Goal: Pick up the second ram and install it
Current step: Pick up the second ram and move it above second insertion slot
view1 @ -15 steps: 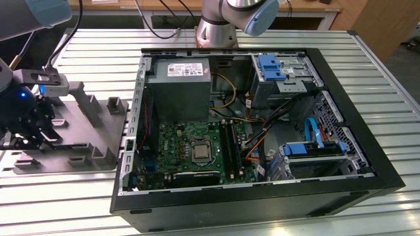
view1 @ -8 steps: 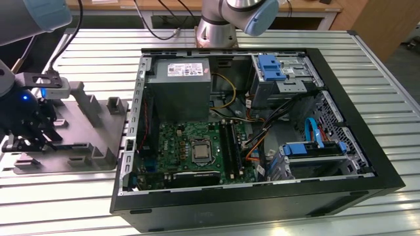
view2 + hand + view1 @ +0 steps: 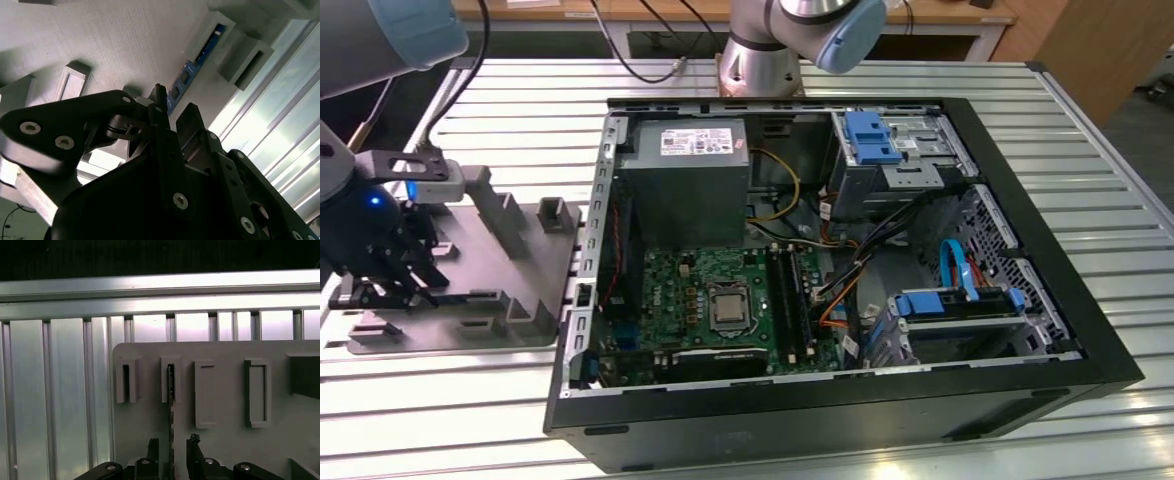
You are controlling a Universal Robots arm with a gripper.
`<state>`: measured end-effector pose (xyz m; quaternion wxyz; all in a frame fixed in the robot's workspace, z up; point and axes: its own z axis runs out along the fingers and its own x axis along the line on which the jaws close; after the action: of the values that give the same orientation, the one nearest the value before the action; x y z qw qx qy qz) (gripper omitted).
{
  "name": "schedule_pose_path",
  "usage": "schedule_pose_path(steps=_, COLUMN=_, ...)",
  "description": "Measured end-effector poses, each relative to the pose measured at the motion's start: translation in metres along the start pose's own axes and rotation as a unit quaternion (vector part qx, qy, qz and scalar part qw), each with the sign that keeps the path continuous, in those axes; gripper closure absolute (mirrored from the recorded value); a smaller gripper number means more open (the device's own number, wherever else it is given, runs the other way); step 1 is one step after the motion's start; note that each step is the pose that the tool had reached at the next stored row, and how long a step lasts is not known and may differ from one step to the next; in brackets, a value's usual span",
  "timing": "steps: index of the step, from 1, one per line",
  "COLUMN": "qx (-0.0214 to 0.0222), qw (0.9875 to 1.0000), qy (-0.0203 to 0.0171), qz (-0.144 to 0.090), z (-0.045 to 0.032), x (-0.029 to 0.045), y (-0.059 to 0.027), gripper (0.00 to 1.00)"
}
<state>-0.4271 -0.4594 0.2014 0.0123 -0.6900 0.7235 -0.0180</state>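
First wrist view showed the second ram point(image 3: 171, 410) standing on edge in a narrow holder of the grey fixture plate point(image 3: 140, 430). Its near end ran between the spread fingers point(image 3: 193, 445) of the gripper point(image 3: 172, 444), which straddled it with a gap showing on both sides rather than pinching it. Exterior view placed the gripper low over that plate at the exterior view's left, beside the open computer case point(image 3: 827, 410) on the slatted metal table point(image 3: 1067, 110), well apart from the green motherboard point(image 3: 720, 300) inside the case.
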Motion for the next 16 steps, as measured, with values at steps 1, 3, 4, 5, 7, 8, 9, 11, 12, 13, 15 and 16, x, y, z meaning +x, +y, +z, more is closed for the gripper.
schedule_pose_path(steps=1, qx=0.0001, qw=1.0000, qy=0.0000, qz=0.000, z=0.0008, x=-0.0004, y=0.0005, gripper=0.64)
schedule_pose_path(steps=3, qx=0.0001, qw=1.0000, qy=0.0001, qz=0.000, z=0.0022, x=-0.0006, y=0.0017, gripper=0.64)
schedule_pose_path(steps=4, qx=0.0002, qw=1.0000, qy=0.0001, qz=0.000, z=0.0022, x=-0.0006, y=0.0017, gripper=0.64)
schedule_pose_path(steps=5, qx=0.0001, qw=1.0000, qy=0.0001, qz=0.000, z=0.0023, x=-0.0006, y=0.0017, gripper=0.64)
schedule_pose_path(steps=7, qx=0.0001, qw=1.0000, qy=0.0001, qz=0.000, z=0.0022, x=-0.0006, y=0.0017, gripper=0.64)
schedule_pose_path(steps=8, qx=0.0001, qw=1.0000, qy=0.0001, qz=0.000, z=0.0023, x=-0.0007, y=0.0018, gripper=0.64)
schedule_pose_path(steps=9, qx=0.0001, qw=1.0000, qy=0.0001, qz=0.000, z=0.0023, x=-0.0007, y=0.0018, gripper=0.64)
schedule_pose_path(steps=11, qx=0.0002, qw=1.0000, qy=0.0001, qz=0.000, z=0.0023, x=-0.0006, y=0.0018, gripper=0.64)
schedule_pose_path(steps=12, qx=0.0001, qw=1.0000, qy=0.0001, qz=0.000, z=0.0023, x=-0.0006, y=0.0018, gripper=0.66)
schedule_pose_path(steps=13, qx=0.0001, qw=1.0000, qy=0.0001, qz=0.000, z=0.0023, x=-0.0006, y=0.0018, gripper=0.66)
schedule_pose_path(steps=15, qx=0.0001, qw=1.0000, qy=0.0001, qz=0.000, z=0.0023, x=-0.0006, y=0.0018, gripper=0.73)
schedule_pose_path(steps=16, qx=0.0001, qw=1.0000, qy=0.0001, qz=0.000, z=0.0023, x=-0.0006, y=0.0018, gripper=0.73)
